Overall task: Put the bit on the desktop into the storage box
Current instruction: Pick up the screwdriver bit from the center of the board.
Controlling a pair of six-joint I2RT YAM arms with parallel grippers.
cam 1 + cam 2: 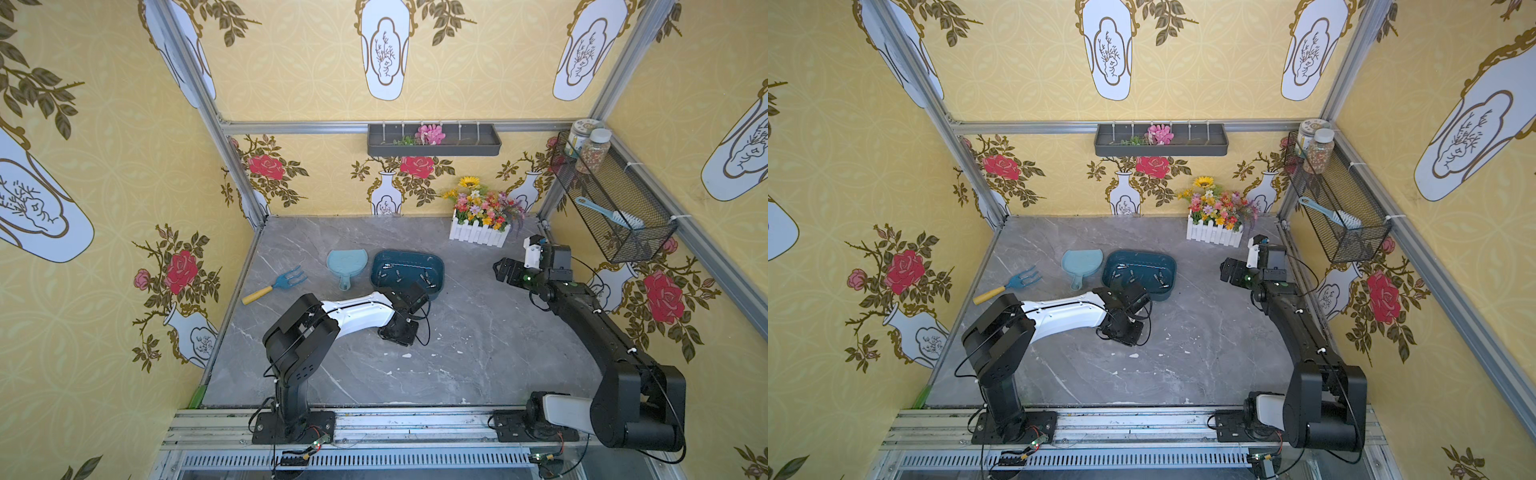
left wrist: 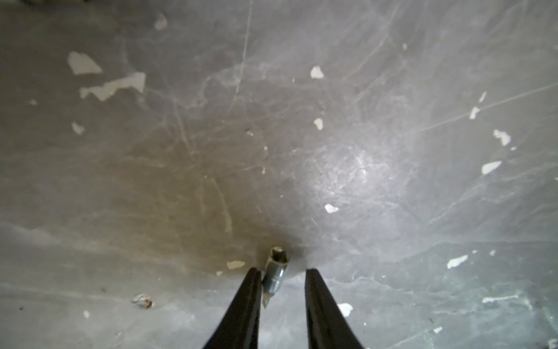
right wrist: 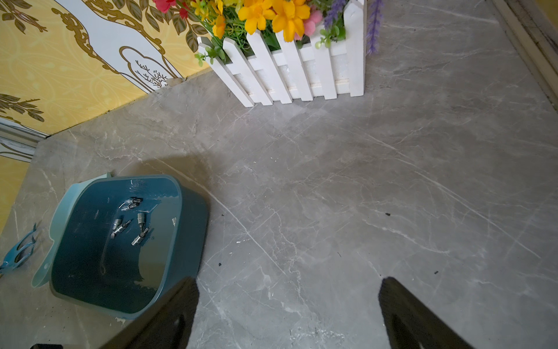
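Note:
A small metal bit (image 2: 274,272) lies on the grey marble desktop (image 2: 362,187) between the fingers of my left gripper (image 2: 282,270). It touches one fingertip (image 2: 253,278); a gap stays to the other one, so the jaws stand open. In both top views the left wrist (image 1: 399,330) points down just in front of the dark teal storage box (image 1: 415,254) and hides the bit. Several bits (image 3: 129,223) lie inside the storage box (image 3: 193,217). My right gripper (image 3: 289,282) hovers wide open and empty over bare desktop at the right (image 1: 505,270).
A light blue dustpan (image 1: 347,262) touches the box's left side, with a small blue rake (image 1: 276,284) beyond it. A white fence flower box (image 1: 478,232) stands at the back right. A wire basket (image 1: 615,208) hangs on the right wall. White flecks dot the desktop.

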